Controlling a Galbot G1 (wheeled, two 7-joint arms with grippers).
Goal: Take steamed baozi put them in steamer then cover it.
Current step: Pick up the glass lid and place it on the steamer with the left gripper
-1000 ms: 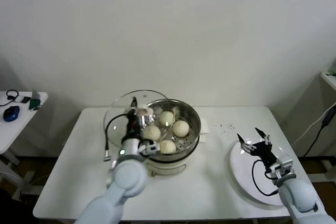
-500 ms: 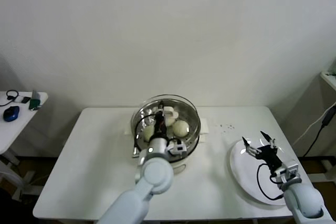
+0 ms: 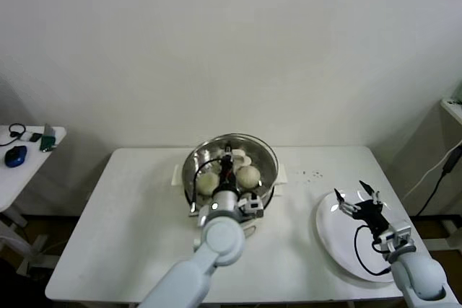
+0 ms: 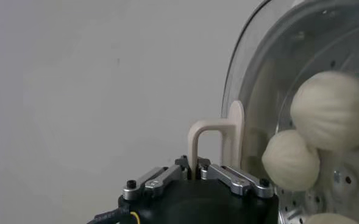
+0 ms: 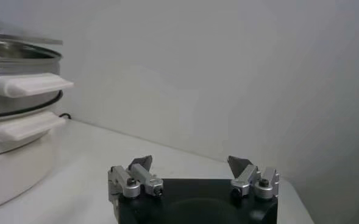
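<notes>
The clear glass cover (image 3: 263, 154) sits centred over the steel steamer (image 3: 269, 187) in the head view; I cannot tell whether its rim rests on it. My left gripper (image 3: 228, 161) is shut on the cover's cream-white bar handle (image 4: 211, 135). In the left wrist view the left gripper (image 4: 195, 168) pinches the handle's leg. Through the glass (image 4: 255, 85) I see cream-white baozi (image 4: 334, 110) (image 4: 291, 160) on the perforated bottom. Two baozi (image 3: 249, 176) (image 3: 207, 182) show in the head view. My right gripper (image 3: 358, 199) hangs open and empty above the white plate (image 3: 338, 244).
The steamer stands mid-table on the white table (image 3: 123, 214). The right wrist view shows the right gripper (image 5: 190, 164) with the steamer's side (image 5: 13, 58) and handles (image 5: 30, 84) farther off. A side table with a mouse (image 3: 16, 155) stands at far left.
My left gripper has carried the cover from behind and left of the steamer to right over it. The right gripper has drawn back a little over the plate.
</notes>
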